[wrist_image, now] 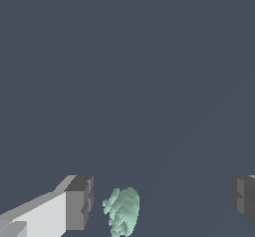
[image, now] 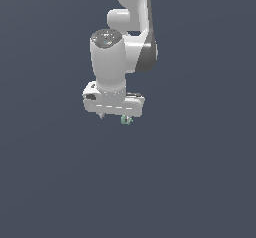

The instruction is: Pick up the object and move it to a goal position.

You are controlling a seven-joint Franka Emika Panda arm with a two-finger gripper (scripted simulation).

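Your gripper point(wrist_image: 162, 203) stands wide open with nothing held, and the object point(wrist_image: 122, 212), low in the wrist frame, sits between the fingers point(wrist_image: 79, 203) but off-centre, just beside one pad and well apart from the other.

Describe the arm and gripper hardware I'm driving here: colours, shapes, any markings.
The arm is glossy white with rounded, tubular links and a dark grey joint band. The wrist ends in a domed grey cap. The gripper has a wide white boxy body with a faint dashed line across it and short grey blocky fingertips. No cables visible.
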